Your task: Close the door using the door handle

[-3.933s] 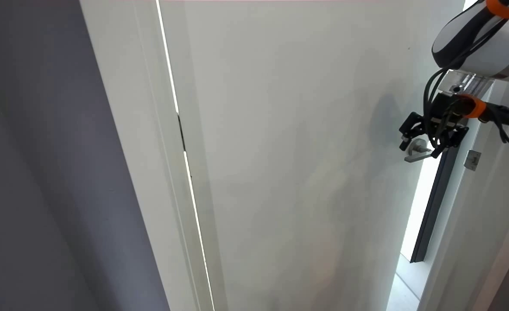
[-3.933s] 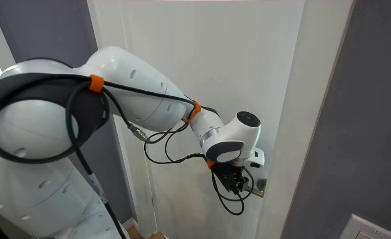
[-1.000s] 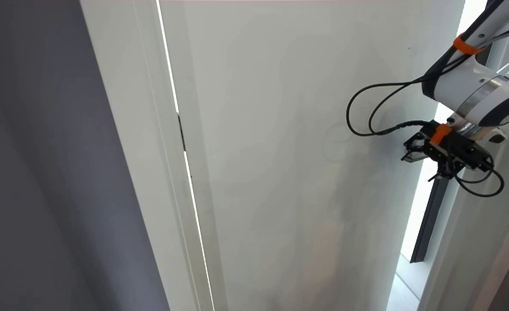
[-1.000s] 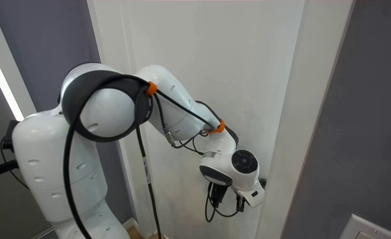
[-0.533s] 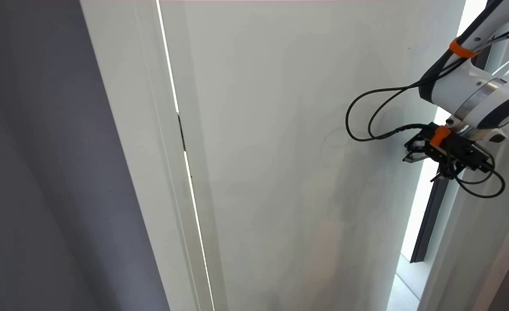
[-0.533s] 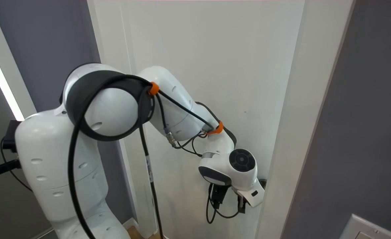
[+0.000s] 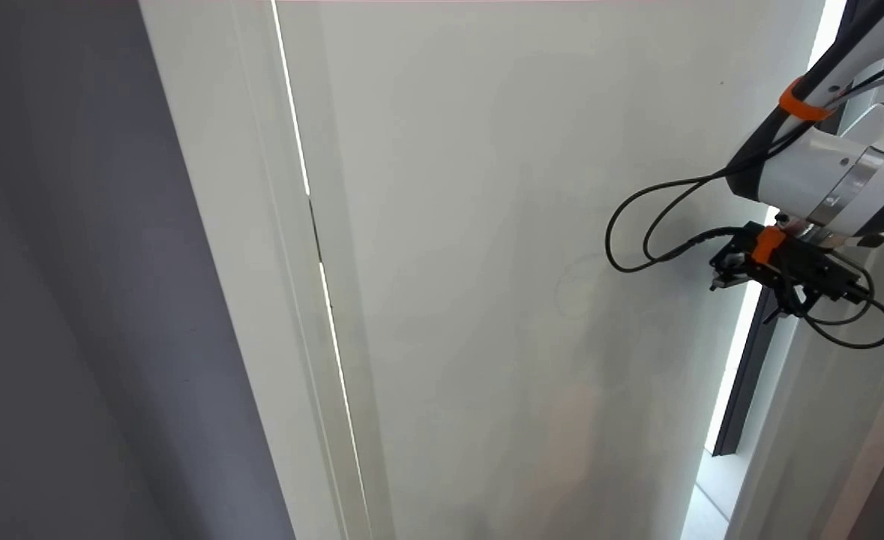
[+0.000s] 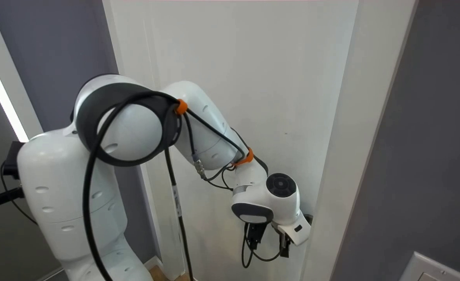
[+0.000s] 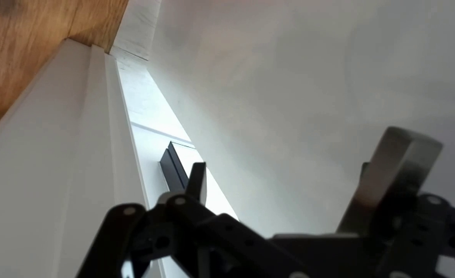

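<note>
The door (image 7: pixel 516 270) is a large white panel, also in an exterior view (image 8: pixel 253 58) and the wrist view (image 9: pixel 289 96). It stands ajar, with a bright gap along its right edge. The silver door handle (image 9: pixel 393 166) lies against my right finger in the wrist view and partly covers that finger. In the exterior views it is mostly hidden behind my gripper and wrist; its round base shows as a dark patch (image 8: pixel 309 218). My gripper (image 9: pixel 281 166) is open at the handle, fingers spread wide with nothing between them; it also shows in an exterior view (image 7: pixel 741 304).
The white door frame (image 7: pixel 824 405) stands right of the gap, close to my gripper; it also shows in the wrist view (image 9: pixel 80 154). A dark strip (image 7: pixel 745 375) shows through the gap. Cables (image 7: pixel 621 225) loop beside the wrist. Wooden floor (image 9: pixel 38 42) lies below.
The door's free edge has moved slightly toward the frame in the last half second, narrowing the gap; my gripper moved with it. Earlier, my wrist turned and lowered over the handle.
</note>
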Robot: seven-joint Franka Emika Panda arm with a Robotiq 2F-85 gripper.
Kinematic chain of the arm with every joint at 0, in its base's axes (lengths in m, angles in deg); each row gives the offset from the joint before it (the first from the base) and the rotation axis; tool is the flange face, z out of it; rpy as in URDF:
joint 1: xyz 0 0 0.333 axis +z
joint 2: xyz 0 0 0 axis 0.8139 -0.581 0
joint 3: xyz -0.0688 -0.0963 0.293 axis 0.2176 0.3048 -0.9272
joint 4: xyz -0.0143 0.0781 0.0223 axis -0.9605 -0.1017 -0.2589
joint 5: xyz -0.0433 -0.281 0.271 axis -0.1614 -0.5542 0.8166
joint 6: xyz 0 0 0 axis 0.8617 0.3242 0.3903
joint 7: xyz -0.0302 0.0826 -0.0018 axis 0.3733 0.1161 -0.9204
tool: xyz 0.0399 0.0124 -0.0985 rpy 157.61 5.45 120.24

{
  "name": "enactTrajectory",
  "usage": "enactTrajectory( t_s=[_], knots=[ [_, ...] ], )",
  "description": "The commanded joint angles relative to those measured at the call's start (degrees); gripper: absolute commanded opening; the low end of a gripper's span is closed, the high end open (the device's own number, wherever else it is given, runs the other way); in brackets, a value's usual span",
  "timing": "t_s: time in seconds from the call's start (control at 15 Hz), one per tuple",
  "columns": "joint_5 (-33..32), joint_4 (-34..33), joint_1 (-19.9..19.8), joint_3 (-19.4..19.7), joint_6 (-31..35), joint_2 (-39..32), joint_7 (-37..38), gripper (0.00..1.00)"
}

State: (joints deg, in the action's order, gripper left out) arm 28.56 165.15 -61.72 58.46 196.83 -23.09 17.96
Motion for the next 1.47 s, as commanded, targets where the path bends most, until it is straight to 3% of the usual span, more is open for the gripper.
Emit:
enactTrajectory(
  t_s=[0.0,0.33,0.67,0.93,1.07,1.4],
  knots=[
    [-10.45,4.10,-1.16,2.18,0.81,1.47,9.43,1.00],
    [-24.36,7.23,-2.12,4.66,-0.82,3.67,23.18,1.00],
    [-37.21,9.43,-5.86,5.19,-4.66,8.41,35.24,1.00],
    [-40.01,8.00,-7.09,4.51,-14.10,11.42,39.61,1.00],
    [-39.94,9.27,-10.39,1.43,-17.27,13.59,40.76,1.00],
    [-36.30,8.56,-10.87,-0.07,-20.53,15.42,39.27,1.00]
  ],
)
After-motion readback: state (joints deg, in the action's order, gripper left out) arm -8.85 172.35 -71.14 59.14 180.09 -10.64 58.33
